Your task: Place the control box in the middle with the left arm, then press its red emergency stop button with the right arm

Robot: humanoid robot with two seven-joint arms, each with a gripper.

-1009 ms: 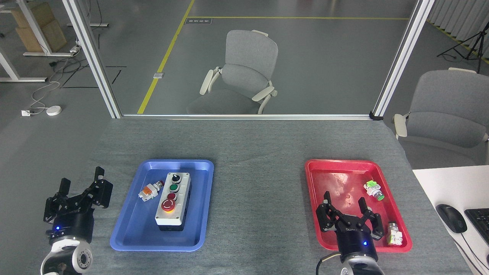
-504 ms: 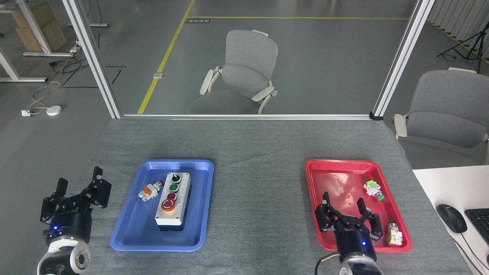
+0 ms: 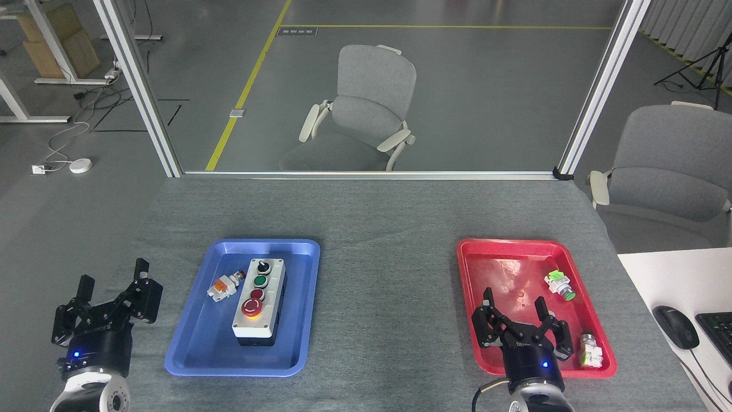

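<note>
Here, grey cloth table (image 3: 377, 217), grey chair (image 3: 366, 109).

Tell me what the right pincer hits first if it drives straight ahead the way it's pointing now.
Probably nothing at once: the open right pincer points away over the bare floor of the red plastic tray. Its far rim comes first if it travels low; height is unclear.

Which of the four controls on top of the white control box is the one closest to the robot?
The round red emergency stop button on its yellow ring, at the near end of the row. It is also the largest; the dark-red button, green button and black knob lie beyond it.
</note>
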